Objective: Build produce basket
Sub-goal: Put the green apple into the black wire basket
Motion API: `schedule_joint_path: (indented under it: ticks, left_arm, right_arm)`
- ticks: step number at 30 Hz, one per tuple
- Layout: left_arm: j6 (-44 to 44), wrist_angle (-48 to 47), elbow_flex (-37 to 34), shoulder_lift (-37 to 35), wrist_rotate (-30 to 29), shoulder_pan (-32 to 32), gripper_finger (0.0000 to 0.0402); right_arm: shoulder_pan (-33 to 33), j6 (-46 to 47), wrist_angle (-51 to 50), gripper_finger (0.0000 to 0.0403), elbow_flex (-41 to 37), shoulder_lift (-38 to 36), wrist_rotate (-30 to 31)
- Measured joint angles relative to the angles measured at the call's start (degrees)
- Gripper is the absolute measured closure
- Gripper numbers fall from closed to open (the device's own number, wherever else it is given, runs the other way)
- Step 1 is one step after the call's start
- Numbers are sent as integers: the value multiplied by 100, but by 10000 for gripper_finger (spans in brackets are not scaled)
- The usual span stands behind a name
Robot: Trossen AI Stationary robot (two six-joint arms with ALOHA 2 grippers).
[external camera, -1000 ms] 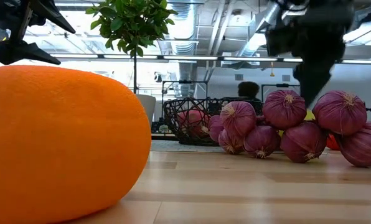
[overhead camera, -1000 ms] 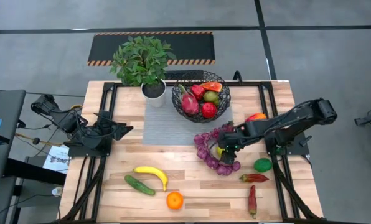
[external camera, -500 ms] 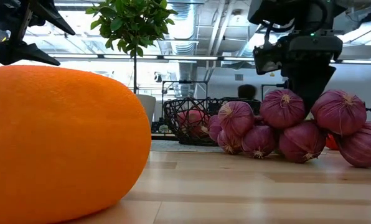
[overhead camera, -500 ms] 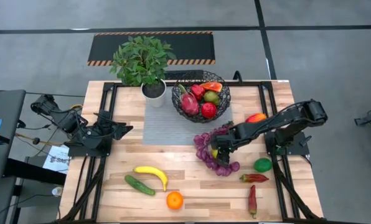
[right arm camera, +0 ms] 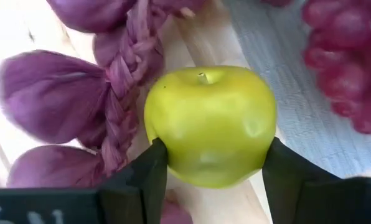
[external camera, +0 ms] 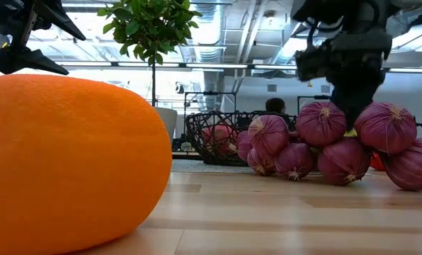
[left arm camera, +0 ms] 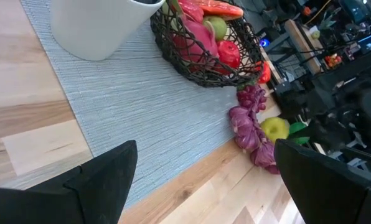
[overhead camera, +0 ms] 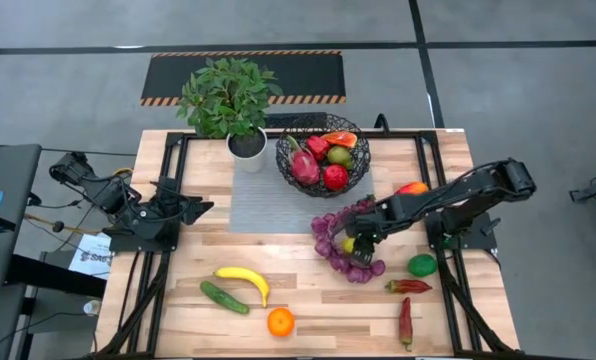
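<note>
Sitting inside the curve of a braided string of purple bulbs (overhead camera: 336, 250), a green apple (right arm camera: 210, 124) rests on the tabletop (overhead camera: 308, 290) with the right tool (right arm camera: 213, 168) clamped on it, one finger touching each side. The wire basket (overhead camera: 323, 155), already holding a dragonfruit and other fruit, stands on a grey mat (overhead camera: 263, 200) beside a potted plant (overhead camera: 228, 100). A banana (overhead camera: 244, 279), a cucumber (overhead camera: 224, 297) and an orange (overhead camera: 280, 321) lie near the front edge, while the left tool (left arm camera: 198, 180) waits at the left side, fingers apart.
</note>
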Motion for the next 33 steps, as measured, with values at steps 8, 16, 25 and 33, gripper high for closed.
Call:
schedule_joint_path:
  ticks: [8,16,25,33]
  left_arm:
    - [-2,0,0,0,-1,-1,38]
    - [-57,3,0,0,-5,-1,38]
    - [-166,2,0,0,-47,1,38]
    - [-299,2,0,-2,-69,-1,38]
  right_arm:
    - [-145,35,112,187,470,-925,72]
    - [-1154,-909,221,182,1478,-966,941]
    - [-2758,-1949,910,181,2120,89,994]
    - [-3772,-2034,1313,181,2651,1267,994]
